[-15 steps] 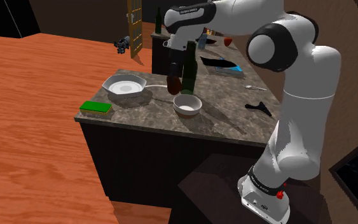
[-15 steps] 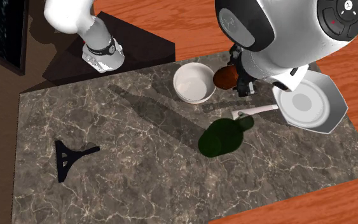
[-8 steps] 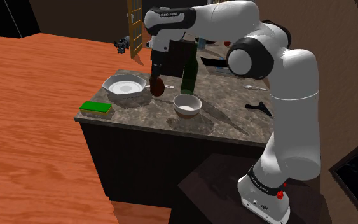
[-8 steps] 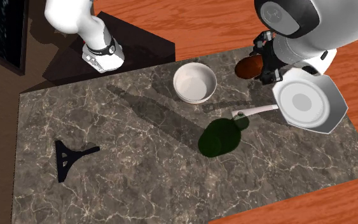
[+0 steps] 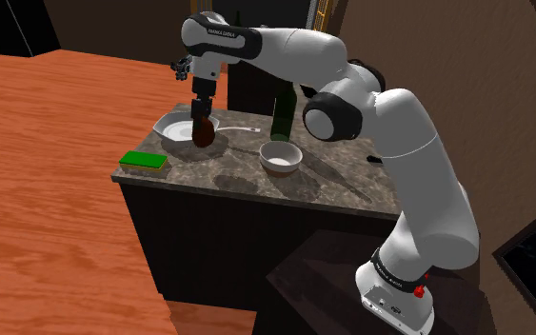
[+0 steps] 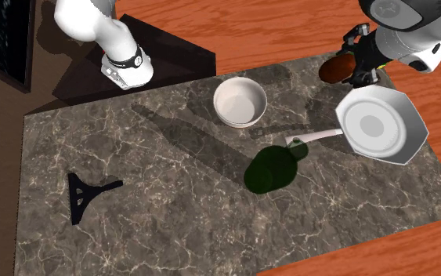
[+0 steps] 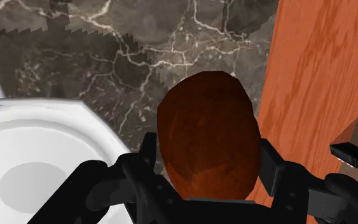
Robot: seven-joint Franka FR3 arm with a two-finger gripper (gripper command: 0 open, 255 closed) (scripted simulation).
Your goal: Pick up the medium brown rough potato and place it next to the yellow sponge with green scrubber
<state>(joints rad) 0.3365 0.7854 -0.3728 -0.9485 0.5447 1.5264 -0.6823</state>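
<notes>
Shoulder view: gripper (image 5: 201,124) pinches the brown potato (image 5: 204,137), held over the counter beside the white plate (image 5: 174,126) | potato's long axis runs along the fingers | green-topped sponge (image 5: 143,160) lies lower left, past the plate, near the counter (image 5: 332,186) corner | next, likely: carry that way.

Veined marble counter (image 6: 171,212), wood-grain floor (image 5: 47,190) — matt brown potato (image 7: 209,140)

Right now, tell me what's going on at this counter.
The arm's black gripper is shut on the reddish-brown potato, holding it over the marble counter beside the white plate, near the counter's edge. The green-topped sponge lies at the counter's corner on the shoulder view's left, past the plate. The potato is not yet placed beside it.
</notes>
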